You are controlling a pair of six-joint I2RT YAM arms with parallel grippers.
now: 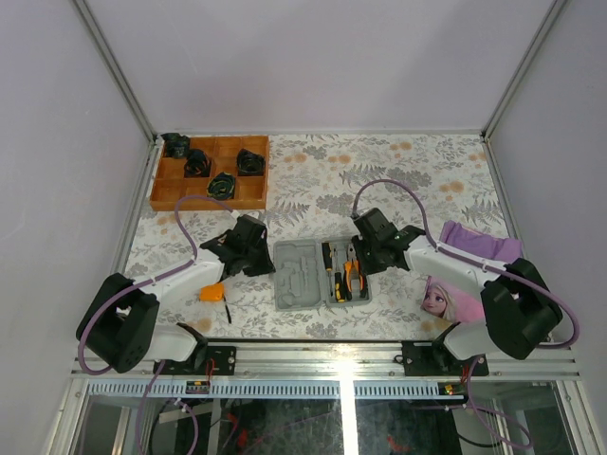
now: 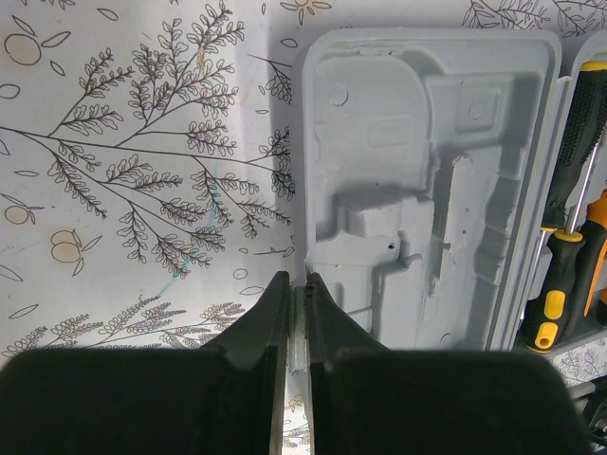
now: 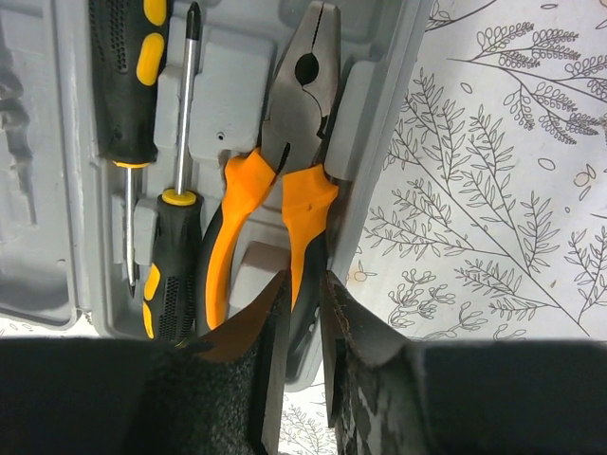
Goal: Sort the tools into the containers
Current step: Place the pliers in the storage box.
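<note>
1. The grey case (image 1: pixel 296 275) is lying open on the floral table (image 1: pixel 398 171) between the 2 arms, and its left half is showing bare moulded recesses.
2. The left gripper (image 2: pixel 298 289) is pinching the outer rim of that empty half. Its fingers are sitting almost together with a thin strip of grey plastic between them.
3. The pliers (image 3: pixel 289 133) are lying in the right half's outermost recess, just inside the case's right wall.
4. The right gripper (image 3: pixel 303 277) is hanging over the handle ends with its fingers slightly apart, straddling the tip of the pliers' right handle. I cannot tell whether the pads are touching it.
5. A larger screwdriver (image 3: pixel 126 85) and a slimmer screwdriver (image 3: pixel 173 265) are resting side by side left of the pliers, pointing opposite ways.
6. The orange tape measure (image 1: pixel 211 293) and the thin black key (image 1: pixel 228 309) are sitting on the table outside the case, to its left, near the left arm.
7. An orange tray (image 1: pixel 248 203) is standing at the far-left corner, and a purple cloth (image 1: pixel 479 242) is lying by the right arm.
</note>
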